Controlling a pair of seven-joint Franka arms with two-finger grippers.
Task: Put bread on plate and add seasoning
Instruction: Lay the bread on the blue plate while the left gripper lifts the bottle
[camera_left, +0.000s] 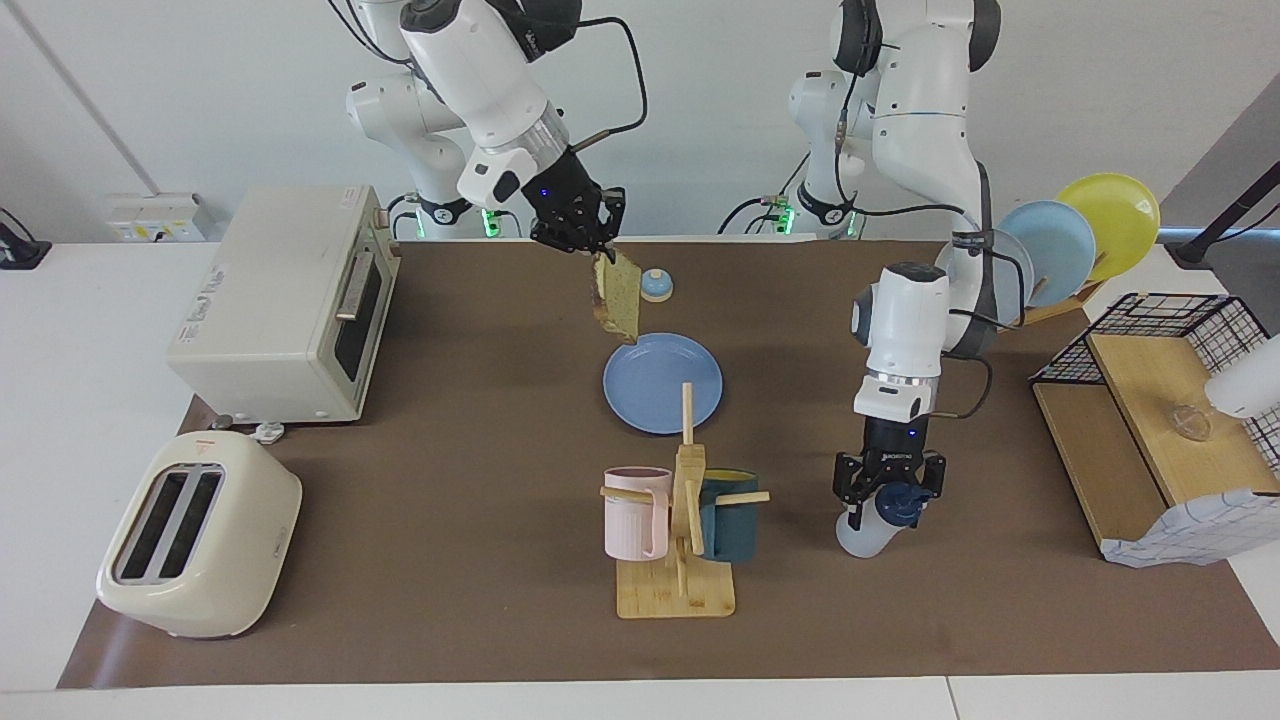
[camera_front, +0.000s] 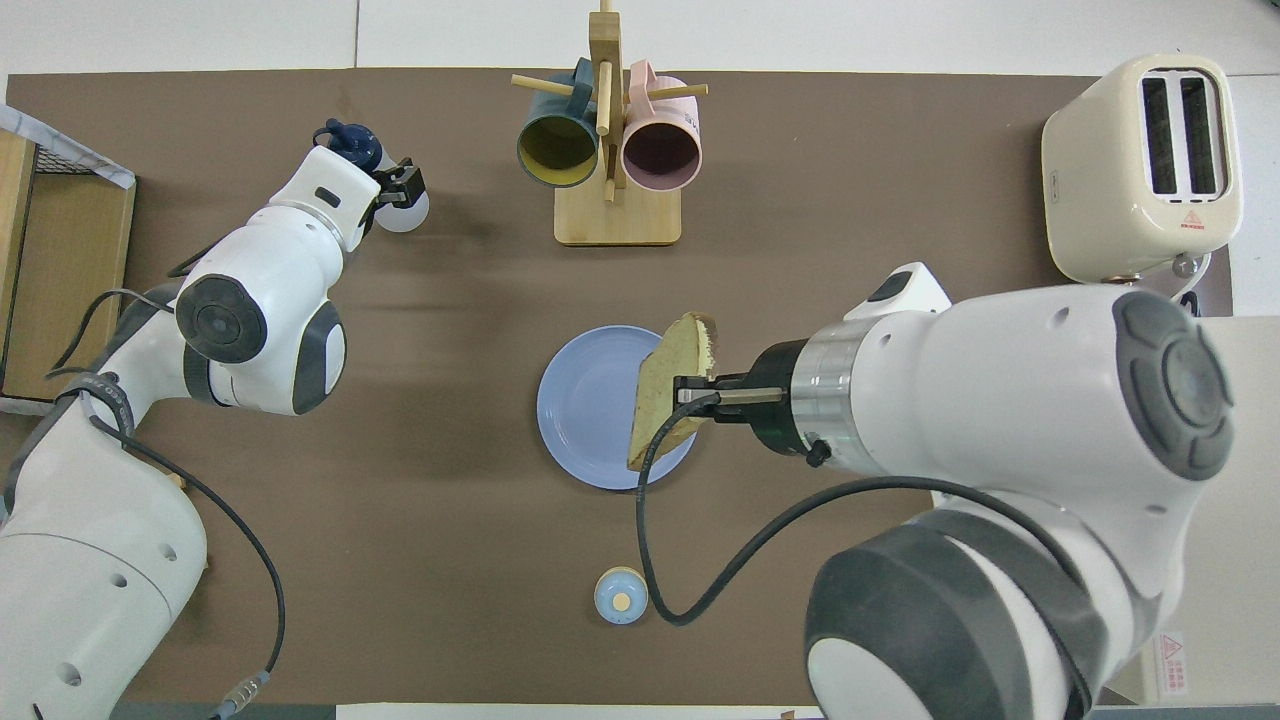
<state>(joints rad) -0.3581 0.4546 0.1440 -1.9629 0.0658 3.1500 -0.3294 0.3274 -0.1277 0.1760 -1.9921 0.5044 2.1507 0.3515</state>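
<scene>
My right gripper (camera_left: 585, 245) is shut on the top edge of the bread (camera_left: 617, 297), a pale slice with a brown crust that hangs on edge in the air over the rim of the blue plate (camera_left: 650, 400). In the overhead view the right gripper (camera_front: 690, 392) holds the bread (camera_front: 665, 385) over the plate (camera_front: 585, 425) on its right-arm side. My left gripper (camera_left: 890, 500) is low at the table, open around the tilted seasoning bottle (camera_left: 862, 535) below its navy cap. It also shows in the overhead view (camera_front: 385, 185), with the bottle (camera_front: 412, 210).
A blue-topped bell (camera_left: 656, 286) sits nearer the robots than the plate. A wooden mug tree (camera_left: 680, 590) with two mugs stands farther out. A toaster (camera_left: 200, 535) and oven (camera_left: 285, 300) stand at the right arm's end. A plate rack (camera_left: 1080, 240) and wire shelf (camera_left: 1160, 420) stand at the left arm's end.
</scene>
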